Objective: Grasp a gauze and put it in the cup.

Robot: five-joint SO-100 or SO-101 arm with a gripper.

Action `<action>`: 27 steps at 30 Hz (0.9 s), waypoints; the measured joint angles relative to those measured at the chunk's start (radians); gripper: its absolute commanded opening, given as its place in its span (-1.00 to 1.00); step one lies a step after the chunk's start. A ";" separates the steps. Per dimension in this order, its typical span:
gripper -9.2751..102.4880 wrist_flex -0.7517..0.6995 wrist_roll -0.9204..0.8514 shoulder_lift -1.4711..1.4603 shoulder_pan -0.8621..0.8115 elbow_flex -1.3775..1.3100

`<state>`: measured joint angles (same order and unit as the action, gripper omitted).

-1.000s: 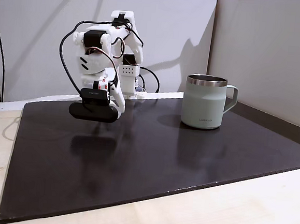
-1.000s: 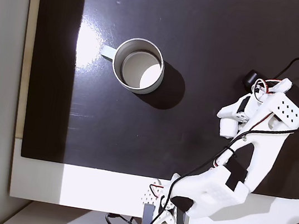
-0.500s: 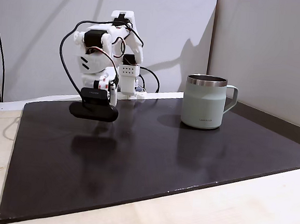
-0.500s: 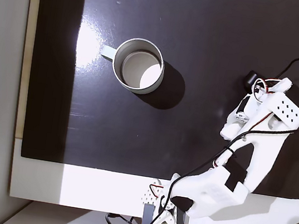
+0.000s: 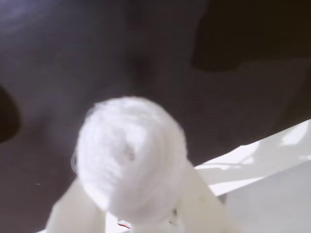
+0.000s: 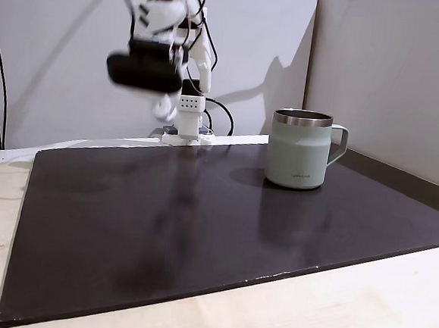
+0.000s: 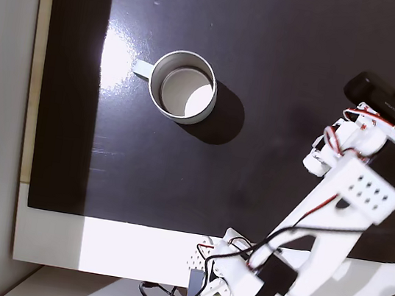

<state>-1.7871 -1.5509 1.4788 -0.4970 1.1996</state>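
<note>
With the gripper [image 5: 133,221] clamped on the gauze [image 5: 129,155], we judge it raised to clear the cup [image 7: 183,86], well right of it.

A dark mat [image 7: 267,77] covers the pale worktop [image 6: 360,312]; the cup [image 7: 183,86] stands on it, handle at nine o'clock.

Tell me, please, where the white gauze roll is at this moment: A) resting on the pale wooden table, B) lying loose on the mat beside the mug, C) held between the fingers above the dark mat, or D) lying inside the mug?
C: the wrist view shows the gauze roll pinched between the two white fingers with the dark mat beneath, and the mug looks empty from above.
</note>
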 measured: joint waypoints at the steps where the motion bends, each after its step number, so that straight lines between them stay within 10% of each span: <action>1: -0.83 0.000 0.025 0.023 0.012 -0.002; 27: -0.83 -0.002 0.950 0.066 0.744 -0.359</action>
<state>-1.7886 -0.6013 1.5447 0.2470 0.8406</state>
